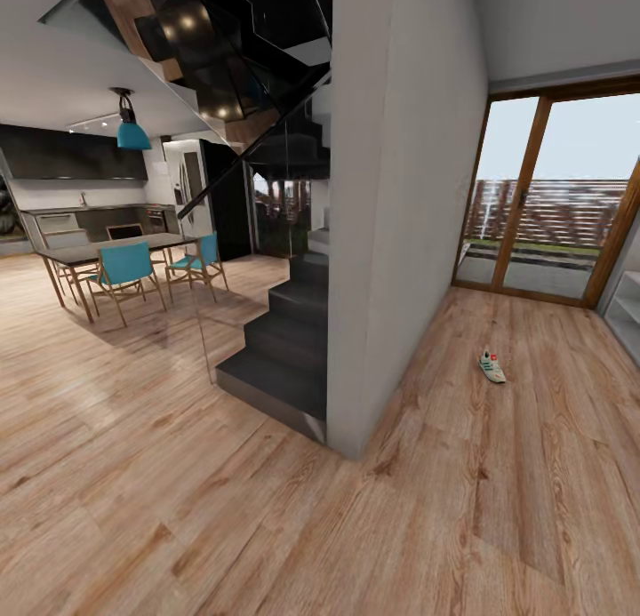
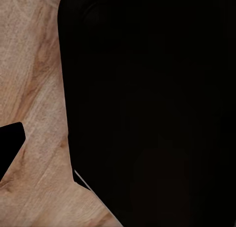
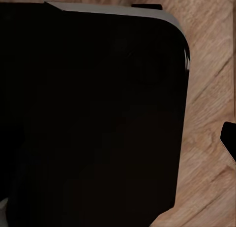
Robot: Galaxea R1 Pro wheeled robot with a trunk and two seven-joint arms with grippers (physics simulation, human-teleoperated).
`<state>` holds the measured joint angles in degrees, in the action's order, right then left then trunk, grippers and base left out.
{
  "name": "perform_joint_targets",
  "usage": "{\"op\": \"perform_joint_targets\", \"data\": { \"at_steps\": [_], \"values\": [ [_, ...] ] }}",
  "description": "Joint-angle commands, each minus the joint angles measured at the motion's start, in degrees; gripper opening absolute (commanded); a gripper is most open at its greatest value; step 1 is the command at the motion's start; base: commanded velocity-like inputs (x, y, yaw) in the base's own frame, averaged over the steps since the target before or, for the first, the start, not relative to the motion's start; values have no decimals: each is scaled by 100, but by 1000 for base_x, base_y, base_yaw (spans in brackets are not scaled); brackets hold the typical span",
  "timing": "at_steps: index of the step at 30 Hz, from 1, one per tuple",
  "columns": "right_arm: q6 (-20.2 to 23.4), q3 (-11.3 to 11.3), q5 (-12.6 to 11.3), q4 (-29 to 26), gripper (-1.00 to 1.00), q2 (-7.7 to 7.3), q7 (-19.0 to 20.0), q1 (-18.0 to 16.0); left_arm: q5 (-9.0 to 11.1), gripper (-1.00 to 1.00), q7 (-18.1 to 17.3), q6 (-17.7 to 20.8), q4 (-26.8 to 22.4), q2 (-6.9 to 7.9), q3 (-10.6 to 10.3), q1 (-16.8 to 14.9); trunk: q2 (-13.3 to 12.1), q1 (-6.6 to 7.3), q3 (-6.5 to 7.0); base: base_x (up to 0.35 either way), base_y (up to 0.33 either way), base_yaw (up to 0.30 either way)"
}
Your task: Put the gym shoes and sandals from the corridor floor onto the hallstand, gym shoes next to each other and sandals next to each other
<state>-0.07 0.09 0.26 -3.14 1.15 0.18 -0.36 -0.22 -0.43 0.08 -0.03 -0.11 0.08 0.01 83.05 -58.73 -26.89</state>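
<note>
Head view: one gym shoe (image 1: 492,366) lies alone at 3 o'clock on the open corridor floor (image 1: 498,509), past the grey wall (image 1: 391,198) edge and stairs (image 1: 284,340). Both wrist views: dark robot body over planks; pincer states cannot be told.

One white gym shoe (image 1: 492,366) with green side stripes and a red-orange heel patch lies sole-down on the light brown wood-plank corridor floor (image 1: 498,474), far right, near the pale hallstand (image 1: 627,318) edge.
</note>
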Motion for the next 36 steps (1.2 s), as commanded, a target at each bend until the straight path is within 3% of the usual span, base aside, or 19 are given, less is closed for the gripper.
{"op": "perform_joint_targets", "data": {
  "at_steps": [1, 16, 33, 36],
  "values": [
    [-1, 0, 2, -34, 100, -2, 1, -3, -8, 100, -4, 1, -2, 0, -2, -1, 2, 0, -4, 0, 0, 0],
    [-166, -6, 1, -182, 100, -41, 0, -8, -52, 100, 66, -173, -211, 126, -31, -30, 2, 0, -4, 0, 0, 0],
    [-712, -44, -7, -732, 100, -584, -16, -21, 11, 100, 91, -719, -763, 661, -1, -307, 2, 0, -4, 0, 0, 0],
    [-808, -48, -8, -829, 100, -681, -79, -50, 12, 100, 89, -815, -860, 690, 0, -375, 2, 0, -4, 0, 0, 0]
  ]
}}
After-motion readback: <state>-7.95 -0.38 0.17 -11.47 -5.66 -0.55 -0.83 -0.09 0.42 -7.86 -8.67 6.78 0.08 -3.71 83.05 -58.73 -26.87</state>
